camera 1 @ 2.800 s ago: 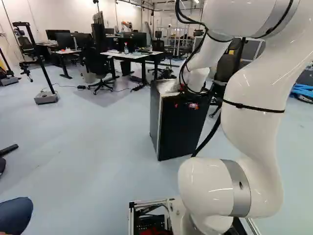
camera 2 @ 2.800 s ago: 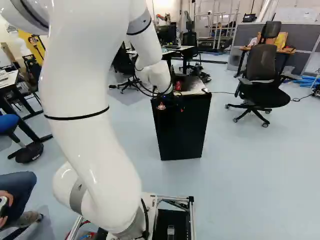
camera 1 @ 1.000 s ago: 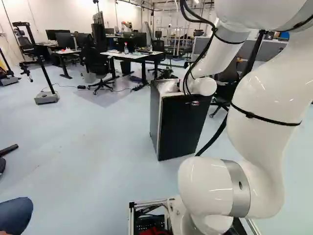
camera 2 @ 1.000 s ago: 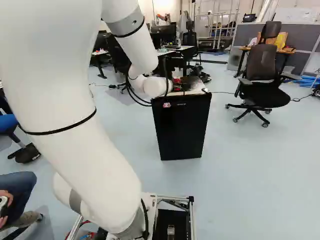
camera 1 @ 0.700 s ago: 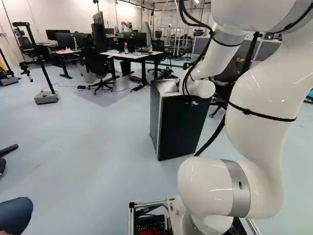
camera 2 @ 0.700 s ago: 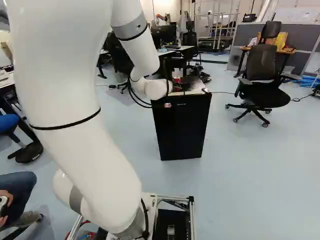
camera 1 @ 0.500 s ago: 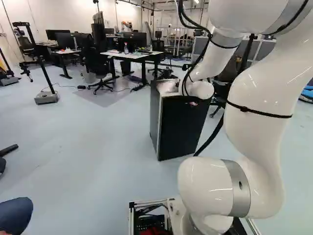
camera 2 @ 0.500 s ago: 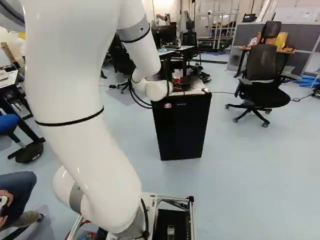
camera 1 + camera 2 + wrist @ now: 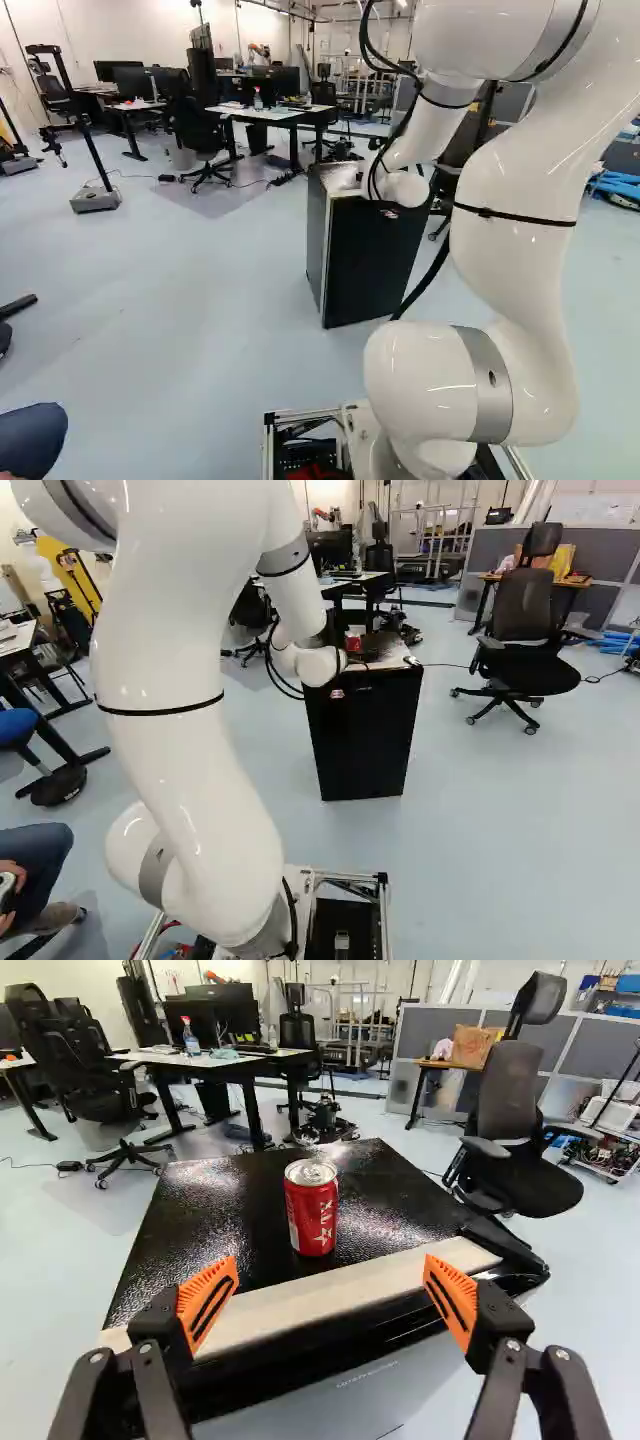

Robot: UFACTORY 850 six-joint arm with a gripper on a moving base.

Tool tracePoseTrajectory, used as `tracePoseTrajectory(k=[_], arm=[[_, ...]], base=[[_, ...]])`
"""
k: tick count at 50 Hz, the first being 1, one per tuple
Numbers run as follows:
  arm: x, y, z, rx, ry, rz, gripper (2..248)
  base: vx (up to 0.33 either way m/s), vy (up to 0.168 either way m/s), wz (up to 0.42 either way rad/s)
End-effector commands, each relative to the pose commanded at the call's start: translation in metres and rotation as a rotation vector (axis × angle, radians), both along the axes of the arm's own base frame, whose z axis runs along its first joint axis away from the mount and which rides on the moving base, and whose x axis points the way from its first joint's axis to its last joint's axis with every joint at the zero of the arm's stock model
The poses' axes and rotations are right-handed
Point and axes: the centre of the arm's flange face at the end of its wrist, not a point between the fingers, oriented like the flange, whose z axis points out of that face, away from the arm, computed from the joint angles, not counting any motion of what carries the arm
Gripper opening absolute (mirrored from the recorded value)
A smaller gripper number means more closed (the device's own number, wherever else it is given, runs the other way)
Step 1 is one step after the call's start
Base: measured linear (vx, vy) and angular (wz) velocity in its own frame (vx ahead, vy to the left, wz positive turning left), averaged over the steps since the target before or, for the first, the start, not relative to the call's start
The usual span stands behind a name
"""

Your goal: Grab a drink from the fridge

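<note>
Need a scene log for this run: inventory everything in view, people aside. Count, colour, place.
can: 1, red, upright on the fridge, ahead of the tool
fridge: 1, black with pale strip, ahead of the base
bottle: 1, clear with red top, on a desk
desks: several, mostly white-topped, beyond the fridge
monitors: several, black, on desks
chairs: at least 3, black, right of and beyond the fridge
stool: 1, blue seat, left of right base view
box: 1, brown, by the divider
divider: 1, grey, behind the right-hand chair
stand: 1, grey base, black pole, left of left base view
arm: 1, white, reaching to the fridge
tool: 1, black, orange pads, open
</note>
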Motion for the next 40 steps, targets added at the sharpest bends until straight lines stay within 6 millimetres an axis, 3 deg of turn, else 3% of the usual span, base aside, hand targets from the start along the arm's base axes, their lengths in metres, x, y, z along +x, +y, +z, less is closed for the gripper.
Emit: tracePoseTrajectory(k=[40], arm=[[0.036,-0.001,0.001,-0.017,-0.084,0.015,247]], base=[[0.000,0.000,0.000]])
